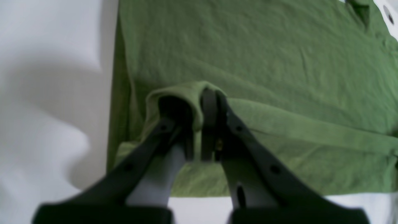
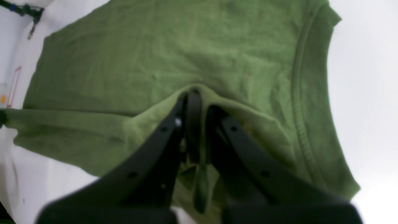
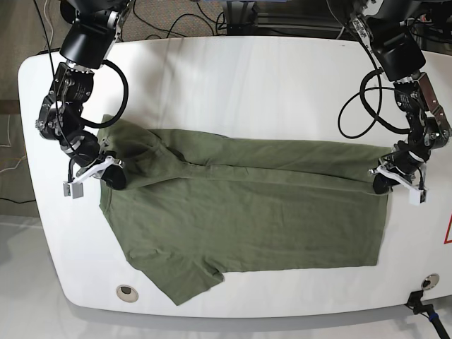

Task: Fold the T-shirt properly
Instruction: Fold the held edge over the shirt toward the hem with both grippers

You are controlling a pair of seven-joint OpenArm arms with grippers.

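We see the left gripper (image 1: pixel 205 93) clamped on a raised fold of the T-shirt (image 3: pixel 247 212) near its hem. The right gripper (image 2: pixel 194 93) pinches cloth beside the collar (image 2: pixel 300 93), over the white table (image 3: pixel 247 70).

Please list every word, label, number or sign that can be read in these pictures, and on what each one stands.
No readable text anywhere.
T-shirt: plain green, no print or label showing.
Table: a red outlined mark at its edge, cut off by the frame; no letters legible.

Base looks down from above — wrist views (close-up) share the T-shirt (image 3: pixel 240 212).
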